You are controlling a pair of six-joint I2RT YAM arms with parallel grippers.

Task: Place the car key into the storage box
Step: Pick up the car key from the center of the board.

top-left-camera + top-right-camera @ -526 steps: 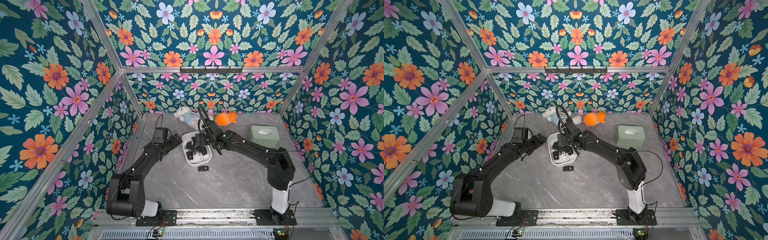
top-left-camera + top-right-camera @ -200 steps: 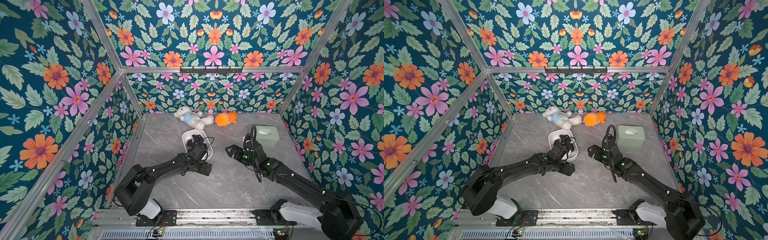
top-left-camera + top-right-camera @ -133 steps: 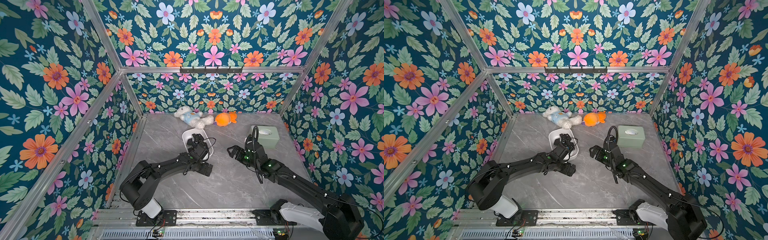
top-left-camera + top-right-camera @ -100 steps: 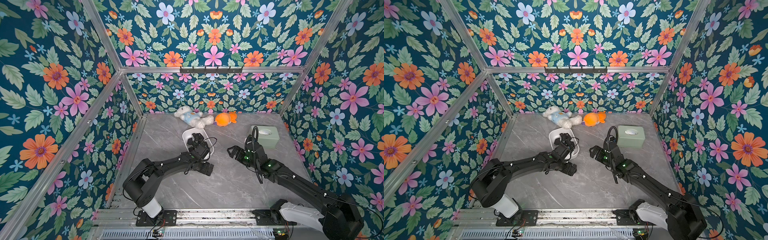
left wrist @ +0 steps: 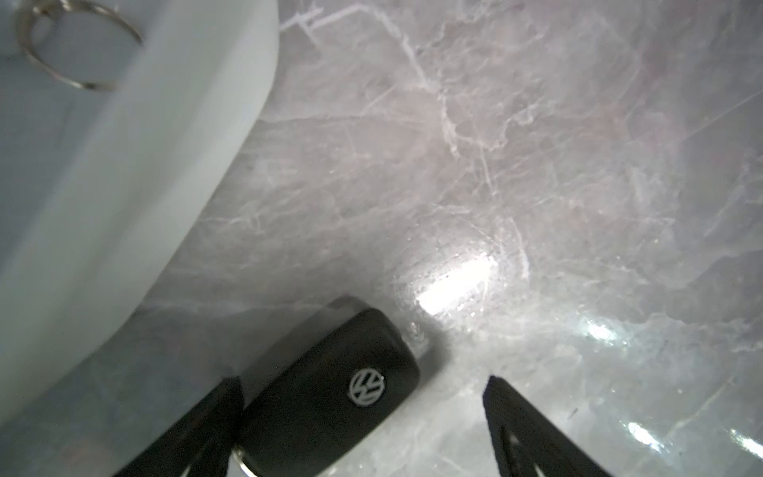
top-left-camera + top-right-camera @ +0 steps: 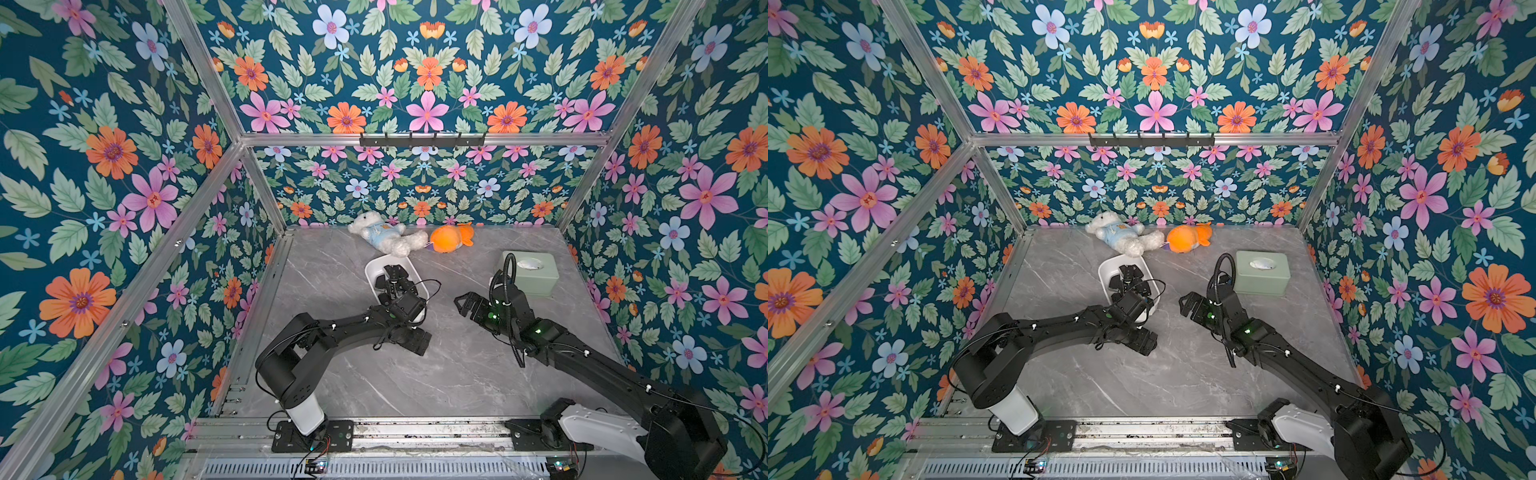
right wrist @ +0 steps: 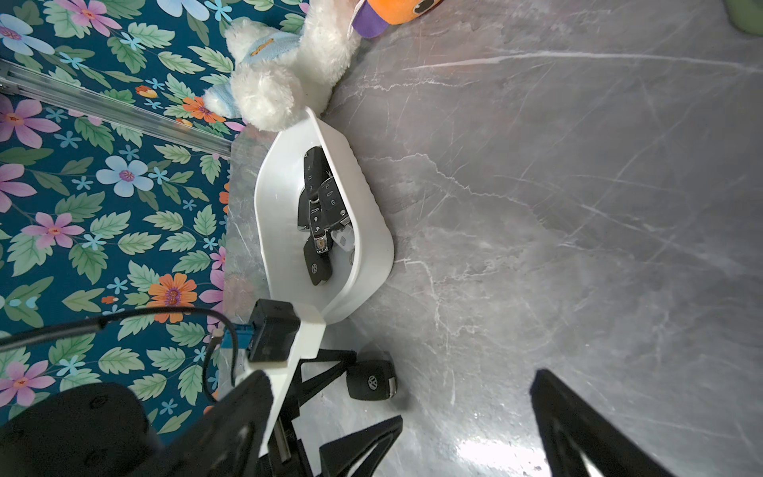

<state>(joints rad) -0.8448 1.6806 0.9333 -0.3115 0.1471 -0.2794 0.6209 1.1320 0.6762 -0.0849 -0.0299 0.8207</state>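
The car key (image 5: pixel 330 396), a black fob with a round silver badge, lies flat on the grey table just in front of the storage box (image 5: pixel 144 165). My left gripper (image 5: pixel 361 382) is down at the table, open, straddling the key. One finger (image 5: pixel 206 425) touches the key's side and the other finger (image 5: pixel 520 425) stands well apart. The right wrist view shows the key (image 7: pixel 370 382) between those fingers, beside the white storage box (image 7: pixel 363 214), which holds several black keys. In both top views the left gripper hides the key. My right gripper (image 6: pixel 467 303) hovers open and empty, right of the box.
A sage-green box (image 6: pixel 530 272) with an oval slot stands at the back right, close behind my right arm. A white plush bear (image 6: pixel 382 237) and an orange plush toy (image 6: pixel 449 239) lie by the back wall, behind the storage box (image 6: pixel 374 270). Floral walls enclose the table.
My right arm has left the storage box and pulled back to the right. My left arm has swung in front of the box and come down around the key, its jaws narrowing slightly.
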